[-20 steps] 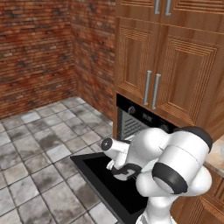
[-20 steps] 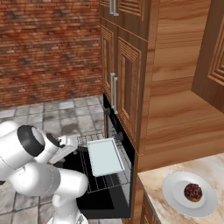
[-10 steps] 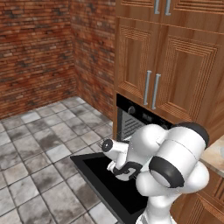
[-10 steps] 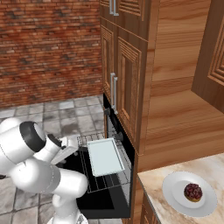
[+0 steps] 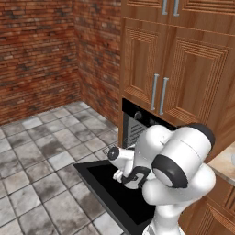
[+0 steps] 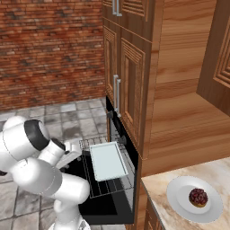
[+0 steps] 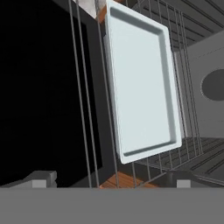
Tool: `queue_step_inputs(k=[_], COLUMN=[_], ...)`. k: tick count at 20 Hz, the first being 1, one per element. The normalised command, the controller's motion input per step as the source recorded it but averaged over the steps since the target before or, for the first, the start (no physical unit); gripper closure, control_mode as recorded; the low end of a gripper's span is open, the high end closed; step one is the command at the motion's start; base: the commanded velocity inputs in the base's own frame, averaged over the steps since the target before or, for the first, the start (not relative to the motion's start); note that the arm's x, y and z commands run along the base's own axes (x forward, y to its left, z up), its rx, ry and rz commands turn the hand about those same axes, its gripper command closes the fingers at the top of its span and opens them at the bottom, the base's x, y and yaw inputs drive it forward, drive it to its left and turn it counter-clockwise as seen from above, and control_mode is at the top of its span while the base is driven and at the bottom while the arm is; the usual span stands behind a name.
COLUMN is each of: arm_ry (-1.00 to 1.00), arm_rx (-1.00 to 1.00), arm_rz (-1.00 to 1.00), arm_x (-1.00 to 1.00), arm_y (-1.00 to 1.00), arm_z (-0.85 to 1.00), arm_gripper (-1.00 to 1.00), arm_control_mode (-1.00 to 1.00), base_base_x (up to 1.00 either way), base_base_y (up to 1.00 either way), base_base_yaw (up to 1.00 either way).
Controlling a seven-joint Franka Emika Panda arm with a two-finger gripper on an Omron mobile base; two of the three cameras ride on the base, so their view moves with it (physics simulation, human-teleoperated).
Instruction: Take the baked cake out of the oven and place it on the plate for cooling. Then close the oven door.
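Note:
The cake [image 6: 198,196], a small dark brown lump, sits on the white plate [image 6: 176,203] on the counter at the lower right. The black oven [image 5: 137,120] stands open, and its glossy oven door [image 5: 106,184] lies folded down flat in front. My gripper [image 7: 111,183] is open with nothing between its fingers. It hovers over the door and the pulled-out wire rack [image 6: 104,188], facing the pale rectangular tray [image 7: 142,83]. The same tray [image 6: 108,160] lies bare on the rack.
Brown wooden cabinets [image 5: 158,59] rise above and beside the oven. A brick wall [image 6: 49,49] stands behind a grey tiled floor [image 5: 32,151]. The stone counter [image 6: 157,193] carries the plate to the right of the oven.
My arm has shifted only slightly. The gripper stays open, and the cake, plate, tray and oven door have not moved.

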Motion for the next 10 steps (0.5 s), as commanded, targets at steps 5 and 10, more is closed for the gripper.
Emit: queue_step_inputs(k=[5, 10], arm_ry=[0.0, 0.0], arm_rx=[0.0, 0.0], arm_rz=[0.0, 0.0], arm_x=[0.18, 0.19], arm_y=[-0.02, -0.03], arm_z=[-0.06, -0.09], arm_gripper=[-1.0, -1.0], arm_control_mode=[-1.0, -1.0], base_base_x=[0.0, 0.0], base_base_y=[0.0, 0.0], base_base_yaw=[0.0, 0.0])
